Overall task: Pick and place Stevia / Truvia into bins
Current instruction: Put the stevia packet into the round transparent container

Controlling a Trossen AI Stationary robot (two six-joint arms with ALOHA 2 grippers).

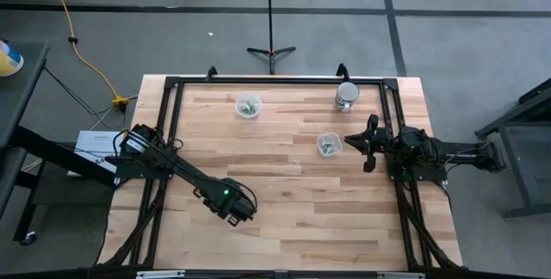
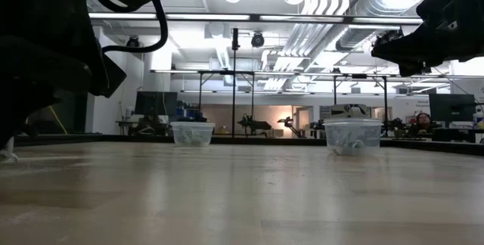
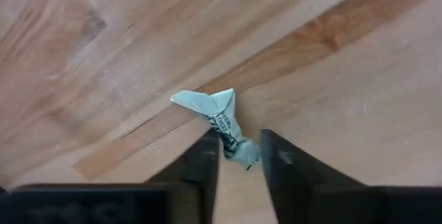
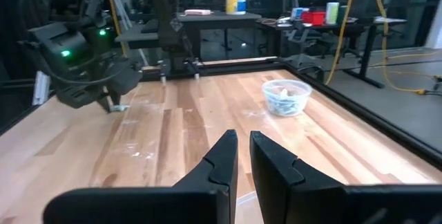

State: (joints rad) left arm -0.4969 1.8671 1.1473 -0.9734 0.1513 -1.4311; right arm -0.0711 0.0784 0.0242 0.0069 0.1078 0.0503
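Observation:
My left gripper (image 1: 239,210) is low over the near middle of the table, part open and closing around one crumpled pale green-and-white Stevia packet (image 3: 214,106). From the right wrist view the same gripper (image 4: 114,103) shows just above the wood. Two clear cups hold packets: one (image 1: 249,106) near the far edge, and one (image 1: 328,145) right of centre. My right gripper (image 1: 351,143) hovers beside the nearer cup (image 4: 286,98) on its right. Its fingers (image 4: 243,137) are close together and hold nothing. My left gripper has the packet's twisted narrow end (image 3: 238,151) between its two fingers, not yet pinched; the fingers come from above and point down. The packet's wider free end (image 3: 204,101) fans out beyond the fingertips. I cannot tell whether that end rests on the wood or is lifted off it.
A shiny metal mug (image 1: 346,96) stands near the far right corner. A black frame (image 1: 275,79) runs along the table's far, left and right edges. Bare wood lies between the two arms and along the near edge.

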